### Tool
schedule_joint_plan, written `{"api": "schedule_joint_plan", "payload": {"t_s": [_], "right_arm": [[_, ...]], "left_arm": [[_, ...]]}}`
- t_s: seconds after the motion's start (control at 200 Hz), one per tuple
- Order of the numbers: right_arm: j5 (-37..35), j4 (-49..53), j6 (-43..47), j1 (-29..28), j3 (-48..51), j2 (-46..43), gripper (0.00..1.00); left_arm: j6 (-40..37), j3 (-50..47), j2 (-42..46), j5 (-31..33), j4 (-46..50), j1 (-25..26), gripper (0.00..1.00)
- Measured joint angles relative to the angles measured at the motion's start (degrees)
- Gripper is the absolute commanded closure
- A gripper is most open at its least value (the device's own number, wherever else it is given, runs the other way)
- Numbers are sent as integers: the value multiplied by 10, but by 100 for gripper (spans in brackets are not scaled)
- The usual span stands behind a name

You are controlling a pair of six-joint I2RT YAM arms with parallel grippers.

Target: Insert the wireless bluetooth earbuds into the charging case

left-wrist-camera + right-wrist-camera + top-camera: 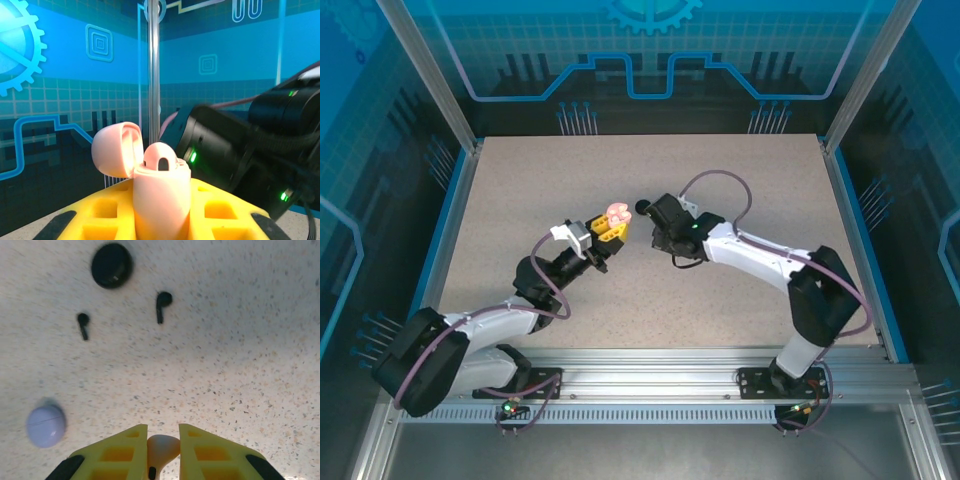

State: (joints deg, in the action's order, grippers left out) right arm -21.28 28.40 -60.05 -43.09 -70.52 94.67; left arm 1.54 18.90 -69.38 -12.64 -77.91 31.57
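My left gripper [161, 202] is shut on the pale pink charging case [161, 200], held upright between its yellow fingers [105, 210]. The lid [115, 150] is tipped open to the left, and one pink earbud [163, 159] sits in the case. From above, the case [616, 213] is raised over the table's middle, with the right arm's wrist [672, 228] close beside it on the right. My right gripper [163, 428] is shut on a second pale pink earbud [163, 447], bulb outward, above the table.
In the right wrist view a round black case [112, 265], two loose black earbuds [161, 304] [83, 324] and a shut lilac case [46, 426] lie on the speckled table [240, 350]. Metal posts and blue walls ring the table [520, 200].
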Motion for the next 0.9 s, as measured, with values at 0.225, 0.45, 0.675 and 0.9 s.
{"api": "schedule_joint_plan", "payload": {"t_s": [0.225, 0.45, 0.675, 0.9], "right_arm": [[-9, 1, 60, 0, -28, -71, 82], [-10, 5, 117, 0, -73, -142, 82], [-10, 7, 163, -2, -111, -192, 82], [-11, 14, 193, -30, -135, -198, 82]], "left_arm": [[-2, 0, -11, -2, 0, 0, 100], [-7, 0, -20, -7, 0, 0, 100], [-17, 17, -46, -13, 0, 0, 100], [-19, 48, -81, -22, 0, 3, 100]]}}
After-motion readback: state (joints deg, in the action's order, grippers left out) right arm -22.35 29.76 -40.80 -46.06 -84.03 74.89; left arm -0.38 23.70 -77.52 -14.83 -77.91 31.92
